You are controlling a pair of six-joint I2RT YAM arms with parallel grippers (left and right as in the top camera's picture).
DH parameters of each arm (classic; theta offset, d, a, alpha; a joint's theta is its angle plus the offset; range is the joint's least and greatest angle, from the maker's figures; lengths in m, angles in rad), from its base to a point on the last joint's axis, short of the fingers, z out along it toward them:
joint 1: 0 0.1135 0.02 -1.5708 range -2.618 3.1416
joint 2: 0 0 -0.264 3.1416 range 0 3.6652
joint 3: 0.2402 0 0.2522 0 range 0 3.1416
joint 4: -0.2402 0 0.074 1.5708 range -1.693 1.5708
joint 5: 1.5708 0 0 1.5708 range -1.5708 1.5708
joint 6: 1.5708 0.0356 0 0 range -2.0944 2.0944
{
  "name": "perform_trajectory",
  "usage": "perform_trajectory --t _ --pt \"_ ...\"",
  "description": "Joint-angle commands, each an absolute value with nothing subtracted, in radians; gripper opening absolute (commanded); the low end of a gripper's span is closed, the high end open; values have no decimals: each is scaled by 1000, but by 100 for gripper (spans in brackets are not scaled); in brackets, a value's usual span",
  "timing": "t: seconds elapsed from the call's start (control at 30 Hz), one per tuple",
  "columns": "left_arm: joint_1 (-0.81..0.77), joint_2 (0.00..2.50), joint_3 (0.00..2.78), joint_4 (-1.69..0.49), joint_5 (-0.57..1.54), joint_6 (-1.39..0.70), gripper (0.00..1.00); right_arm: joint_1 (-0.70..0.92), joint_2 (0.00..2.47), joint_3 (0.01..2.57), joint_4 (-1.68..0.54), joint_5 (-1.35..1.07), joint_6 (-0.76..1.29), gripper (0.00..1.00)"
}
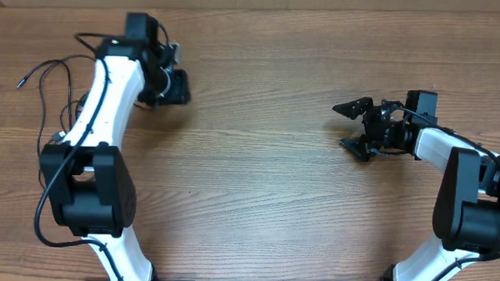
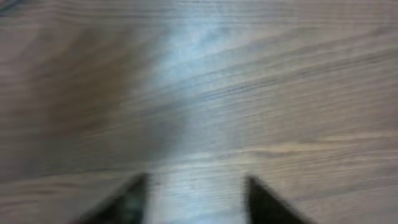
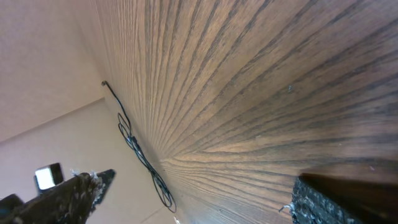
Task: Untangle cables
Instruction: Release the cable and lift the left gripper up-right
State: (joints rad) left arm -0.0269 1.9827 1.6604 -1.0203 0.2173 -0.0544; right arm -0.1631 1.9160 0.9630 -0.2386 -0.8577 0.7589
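The cables point(image 1: 48, 65) lie as thin black cords at the table's far left, partly hidden under my left arm, with a small plug tip point(image 1: 20, 84) at their left end. In the right wrist view the cables point(image 3: 133, 147) show as looped strands along the far table edge. My left gripper point(image 1: 175, 86) is to the right of them, apart from the cords. The left wrist view is blurred; the left gripper point(image 2: 196, 190) is open over bare wood. My right gripper point(image 1: 351, 128) stands open at the right of the table, far from the cords, and is seen as the right gripper point(image 3: 199, 199) with nothing between its fingers.
The wooden table point(image 1: 256, 191) stretches between both arms. A beige wall or board point(image 3: 56, 74) borders the table's far edge behind the cords.
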Motion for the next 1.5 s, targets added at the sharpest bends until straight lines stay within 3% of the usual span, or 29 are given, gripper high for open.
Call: perform_trajectory --t 0.0,0.03,1.47 --pt "-51 1992 1604 -1016 226 -75 87 -170 1946 945 -242 -761 732 100" --pt "-56 1992 1596 -1016 226 -82 100 -170 1946 945 -242 -761 732 100" --pt "-68 1992 1581 -1016 226 -86 100 -170 1946 945 -241 -760 731 100"
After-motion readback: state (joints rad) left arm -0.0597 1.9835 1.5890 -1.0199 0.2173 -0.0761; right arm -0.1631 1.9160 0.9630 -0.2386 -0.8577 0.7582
